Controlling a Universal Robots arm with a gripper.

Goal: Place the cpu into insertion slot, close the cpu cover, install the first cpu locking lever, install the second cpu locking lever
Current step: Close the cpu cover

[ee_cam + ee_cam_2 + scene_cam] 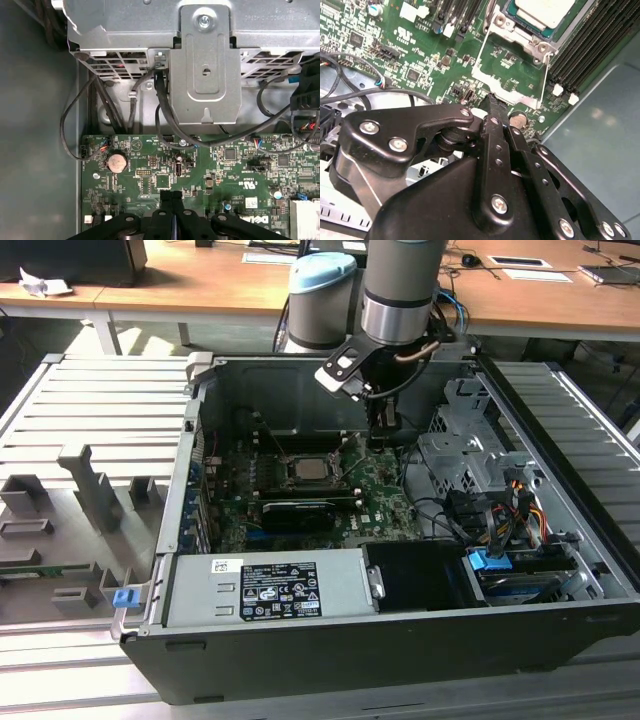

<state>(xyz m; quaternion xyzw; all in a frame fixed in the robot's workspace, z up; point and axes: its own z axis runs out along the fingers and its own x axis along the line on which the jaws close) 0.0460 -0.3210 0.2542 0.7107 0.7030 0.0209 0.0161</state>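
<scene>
Exterior view first: you've got one open computer case (pixel 300 670) sitting on the ribbed metal surface (pixel 80 410). Inside it there's one green board (pixel 385 500), one long black card (pixel 298 512) and one labelled grey box (pixel 270 590) along the near wall. There's one cpu (pixel 313 470), and it's sitting silvery side up in the one insertion slot (pixel 282 468), around the middle of the board. Your one pincer (pixel 383 435) hangs over the board on the exterior view's right of the slot, clear of the cpu. In the second wrist view its fingers (pixel 495 135) are squeezed flat together with nothing between them, and the tips are near one coin cell (pixel 518 119).
</scene>
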